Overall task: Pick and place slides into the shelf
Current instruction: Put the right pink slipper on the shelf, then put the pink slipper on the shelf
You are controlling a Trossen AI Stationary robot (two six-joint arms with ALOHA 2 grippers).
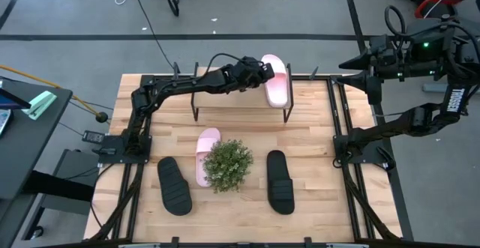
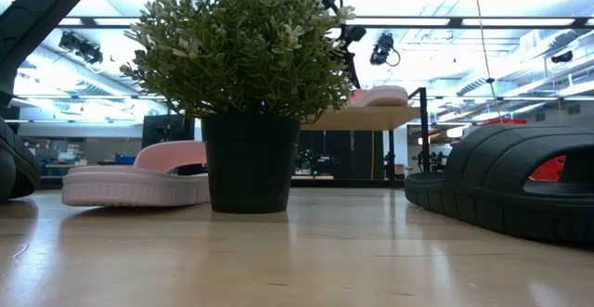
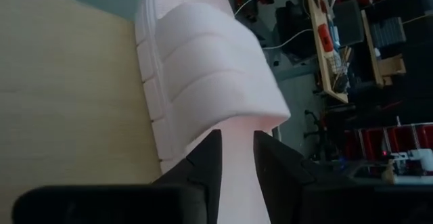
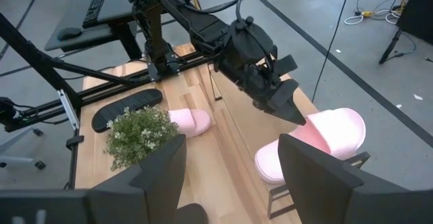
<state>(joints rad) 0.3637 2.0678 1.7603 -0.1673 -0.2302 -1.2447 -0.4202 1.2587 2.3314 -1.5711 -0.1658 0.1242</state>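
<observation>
At the lower part of the high view, two plain black rubber slides lie flat on the light-wood counter [image 1: 315,135], one at lower left [image 1: 174,186], one at lower centre-right [image 1: 280,181]. Between them stands a small leafy green plant in a black pot [image 1: 227,165], with a pale pink-and-white slide [image 1: 205,152] touching its left side. Farther up, the low light-wood shelf on thin black legs [image 1: 225,92] carries the second pale pink slide [image 1: 275,79] at its right end. The left claw [image 1: 264,72] is slightly open at that slide's edge. The right claw [image 4: 230,176] hangs released off the counter's upper right.
</observation>
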